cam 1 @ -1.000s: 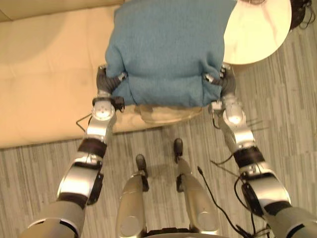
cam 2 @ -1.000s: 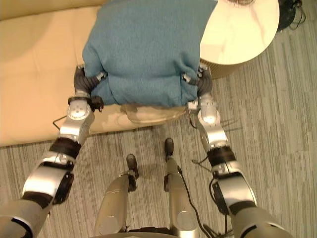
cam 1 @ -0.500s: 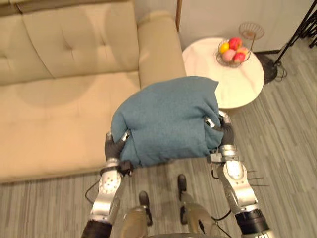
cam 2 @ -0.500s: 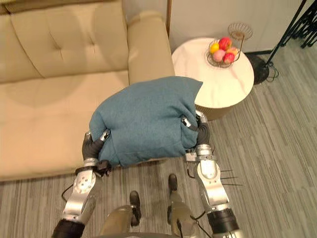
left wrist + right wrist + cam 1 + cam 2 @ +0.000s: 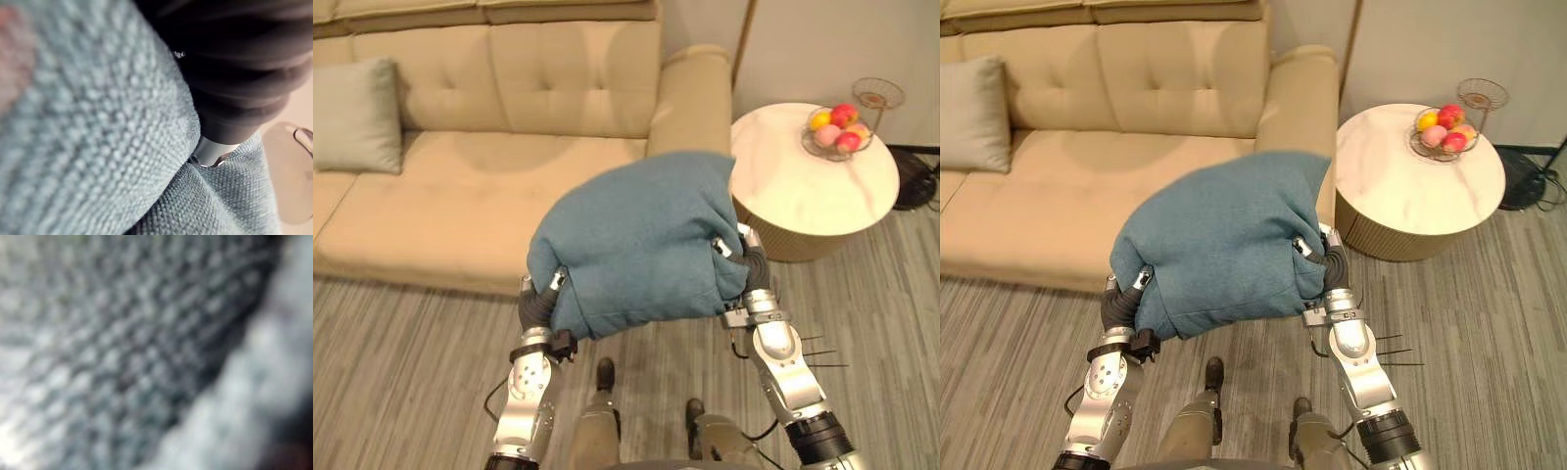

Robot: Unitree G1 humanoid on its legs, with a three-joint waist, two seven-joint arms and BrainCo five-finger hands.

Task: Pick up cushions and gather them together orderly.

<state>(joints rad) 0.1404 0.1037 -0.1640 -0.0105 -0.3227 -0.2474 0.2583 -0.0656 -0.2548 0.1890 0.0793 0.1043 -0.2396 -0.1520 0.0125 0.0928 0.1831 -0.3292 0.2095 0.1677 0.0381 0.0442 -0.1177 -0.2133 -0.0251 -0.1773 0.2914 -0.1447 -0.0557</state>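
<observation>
Blue cushion (image 5: 641, 245): held up in front of the sofa (image 5: 460, 196), clamped between both hands.
Axis: long axis runs hand to hand; broad face up, far edge toward the sofa's arm.
Left hand (image 5: 536, 302): sunk into the cushion's left end; grip cannot be told.
Right hand (image 5: 756, 269): sunk into the right end; same.
Grey cushion (image 5: 357, 116): upright against the sofa back, left end.
Wire basket (image 5: 809, 139): on the round table (image 5: 793, 196), holds fruit (image 5: 842, 117).
</observation>
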